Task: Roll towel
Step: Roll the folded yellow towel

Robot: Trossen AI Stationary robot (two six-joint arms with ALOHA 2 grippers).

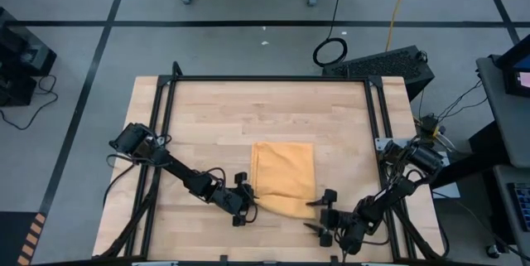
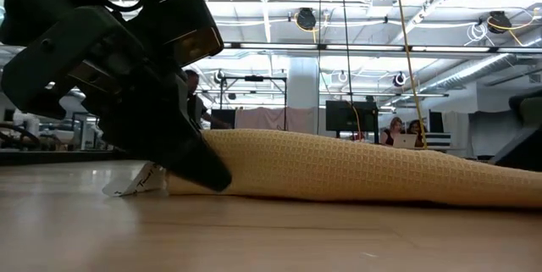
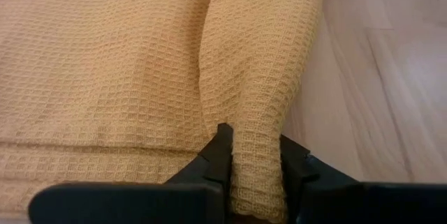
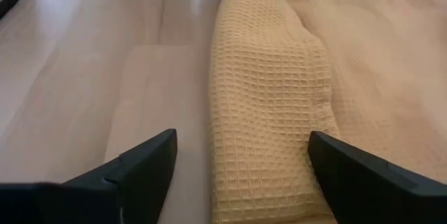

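The towel [image 1: 284, 175] lies on the bench [image 1: 207, 117] a little toward 5 o'clock from its middle, folded into a rough square, with the edge nearest the arms turned up into a first loose roll. That raised fold runs between the two pincers.

The left pincer [image 1: 246, 205] sits at the towel's 7 o'clock corner and is nipped tight on the end of the fold; the left wrist view shows the yellow weave squeezed between its dark fingers [image 3: 218, 155]. The right pincer [image 1: 323, 213] is at the 5 o'clock corner, its jaws spread wide and straddling the other end of the roll without gripping it, as the right wrist view shows. A white tag [image 2: 140, 182] peeks out at the towel's end in the low view, just beside the left pincer.

To do this step well, the right side probably needs to close on its end of the fold so both ends are held alike, then both should carry the roll toward 12 o'clock together. Uneven travel would likely cone the roll.

Both arms reach in from the left and right sides of the bench, forearms angled inward and wrists tilted down toward the surface.
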